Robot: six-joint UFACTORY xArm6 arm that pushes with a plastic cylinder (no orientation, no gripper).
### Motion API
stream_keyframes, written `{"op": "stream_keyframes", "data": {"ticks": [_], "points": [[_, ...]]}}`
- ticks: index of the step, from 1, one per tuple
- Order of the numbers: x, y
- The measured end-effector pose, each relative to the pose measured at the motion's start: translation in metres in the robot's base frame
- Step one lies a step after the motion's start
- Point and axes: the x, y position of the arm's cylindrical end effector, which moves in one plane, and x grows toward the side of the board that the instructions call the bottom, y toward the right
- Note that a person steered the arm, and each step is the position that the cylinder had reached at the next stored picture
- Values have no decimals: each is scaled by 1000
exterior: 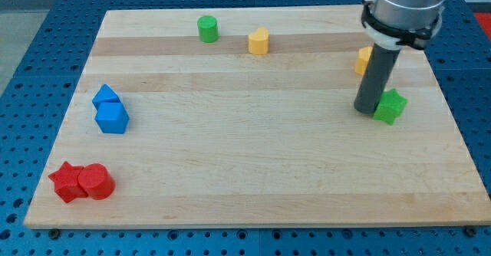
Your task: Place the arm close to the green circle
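The green circle (208, 29), a short green cylinder, stands near the view's top, left of centre on the wooden board (253, 156). My tip (366, 110) is far from it, at the view's right, right beside a green star-like block (390, 106) and touching or nearly touching its left side. The rod partly hides a yellow block (363, 60) behind it.
A yellow heart-like block (258, 41) sits just right of the green circle. Two blue blocks (107, 96) (112, 118) sit at the view's left. A red star-like block (67, 182) and a red cylinder (96, 182) sit at the bottom left.
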Motion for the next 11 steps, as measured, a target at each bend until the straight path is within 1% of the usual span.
{"op": "stream_keyframes", "data": {"ticks": [1, 2, 3, 5, 6, 7, 8, 9, 10, 11], "points": [[0, -12], [0, -39], [-2, -94], [-18, -209], [-26, -251], [-49, -292], [-121, -327], [-221, -331], [-256, -328], [-255, -322]]}}
